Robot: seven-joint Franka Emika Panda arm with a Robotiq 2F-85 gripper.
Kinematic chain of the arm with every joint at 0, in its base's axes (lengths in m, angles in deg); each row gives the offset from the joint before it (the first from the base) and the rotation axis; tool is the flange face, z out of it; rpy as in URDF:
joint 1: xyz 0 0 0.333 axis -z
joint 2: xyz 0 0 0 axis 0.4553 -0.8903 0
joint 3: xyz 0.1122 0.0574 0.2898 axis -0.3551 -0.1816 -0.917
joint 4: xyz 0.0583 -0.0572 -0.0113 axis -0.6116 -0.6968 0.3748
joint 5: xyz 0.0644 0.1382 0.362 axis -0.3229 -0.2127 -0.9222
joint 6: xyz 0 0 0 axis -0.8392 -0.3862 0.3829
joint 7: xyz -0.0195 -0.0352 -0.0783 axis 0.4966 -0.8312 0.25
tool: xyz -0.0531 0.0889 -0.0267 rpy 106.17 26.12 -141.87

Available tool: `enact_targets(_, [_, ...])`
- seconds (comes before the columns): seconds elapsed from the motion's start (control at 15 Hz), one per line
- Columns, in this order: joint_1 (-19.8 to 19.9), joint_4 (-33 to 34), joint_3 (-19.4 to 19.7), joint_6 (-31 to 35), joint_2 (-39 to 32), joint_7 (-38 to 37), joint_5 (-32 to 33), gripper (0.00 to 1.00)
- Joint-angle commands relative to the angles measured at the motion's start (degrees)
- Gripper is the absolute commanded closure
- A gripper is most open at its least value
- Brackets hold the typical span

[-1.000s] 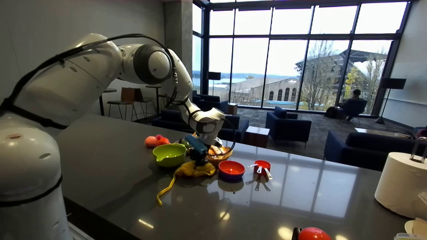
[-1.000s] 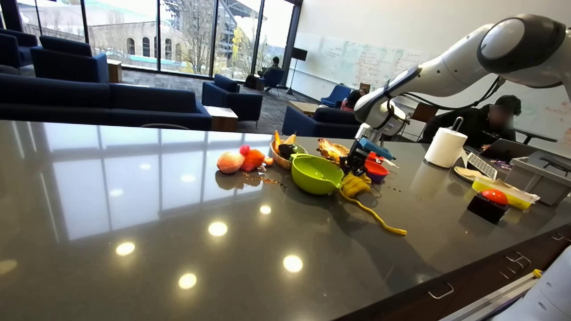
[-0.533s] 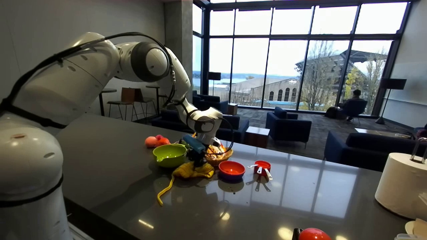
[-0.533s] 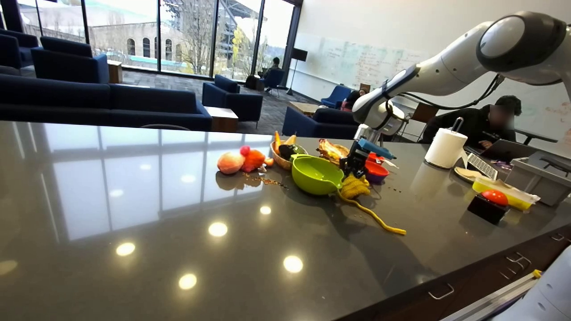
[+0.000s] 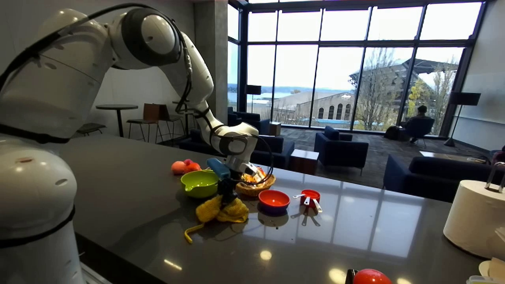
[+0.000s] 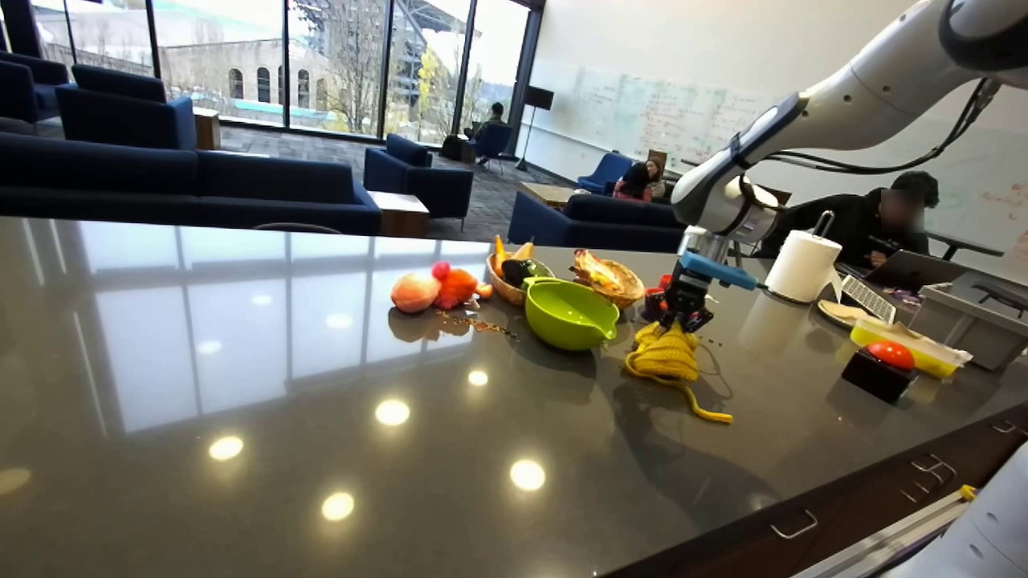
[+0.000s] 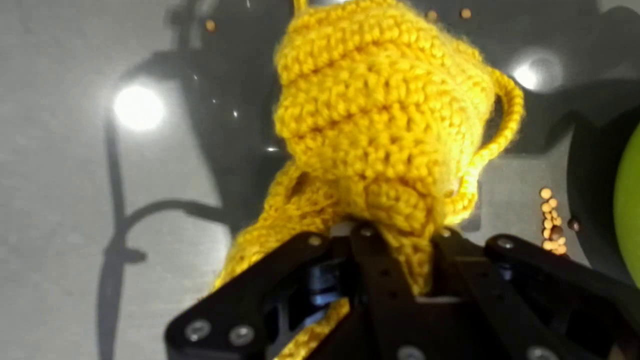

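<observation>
Pinching the yellow crocheted fabric, your gripper is closed tight, with a fold of the fabric caught between its fingers. The fabric is bunched beneath them; you cannot tell whether its underside touches the desk. A yellow cord trails from it toward the near side, its end lying on the desk. In the wrist view, small tan grains lie on the desk between the fabric and the green bowl. In an exterior view, you see that bowl just left of the gripper, a wicker basket on the far side, a red-and-purple bowl to the right and red measuring cups farther right. In an exterior view, a second wicker basket stands beyond the green bowl, a round peach-colored fruit sits to its left, a paper towel roll stands at the far right, and a red push button on a black box is at the near right.
</observation>
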Motion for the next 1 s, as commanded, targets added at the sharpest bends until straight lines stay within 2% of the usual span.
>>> enact_targets(0.0, [-2.2,-11.6,2.4,2.3,10.8,-6.3,2.2,0.96])
enact_targets(0.33, [-3.4,-21.7,3.6,2.1,22.2,-15.3,6.1,0.96])
enact_targets(0.53, [-3.1,-27.1,3.1,0.9,28.2,-21.1,8.7,0.96])
enact_targets(0.73, [-2.4,-30.4,2.3,1.4,30.5,-22.1,7.9,0.96])
enact_targets(0.93, [-1.8,-32.0,2.5,2.1,30.1,-20.1,7.0,0.96])
